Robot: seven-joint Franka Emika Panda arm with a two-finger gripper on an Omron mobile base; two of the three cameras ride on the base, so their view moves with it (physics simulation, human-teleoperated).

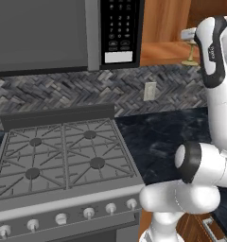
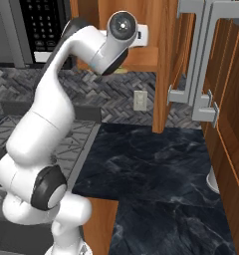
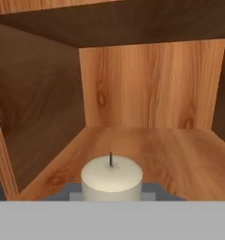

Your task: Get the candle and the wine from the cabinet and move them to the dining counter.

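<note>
You are looking at the white arm reaching up into the orange-brown wooden wall cabinet (image 2: 166, 60), whose arched panel door (image 2: 231, 104) with vertical silver bar handles is standing open on the right. In the hand view, the cream-white candle (image 3: 112, 177) with its short dark wick is sitting close in front of the camera, low in the middle, over the cabinet's wooden shelf floor. The gripper (image 3: 112, 197) is sitting at the candle's level with grey parts showing on either side of the wax; you cannot tell from these pictures whether the fingers are pinching it or merely flanking it. In the left base view, the candle's yellowish-brass stem and round base (image 1: 191, 56) are showing just left of the arm's wrist, on the cabinet's bottom shelf.

Below the cabinet, a narrow black marbled worktop (image 2: 156, 169) is running to the right of a grey gas stove (image 1: 63, 160) with white knobs. A grey microwave (image 1: 63, 33) is hanging above the stove; its keypad markings are too small to read. A white wall outlet (image 1: 150, 90) is sitting on the herringbone tile backsplash.
</note>
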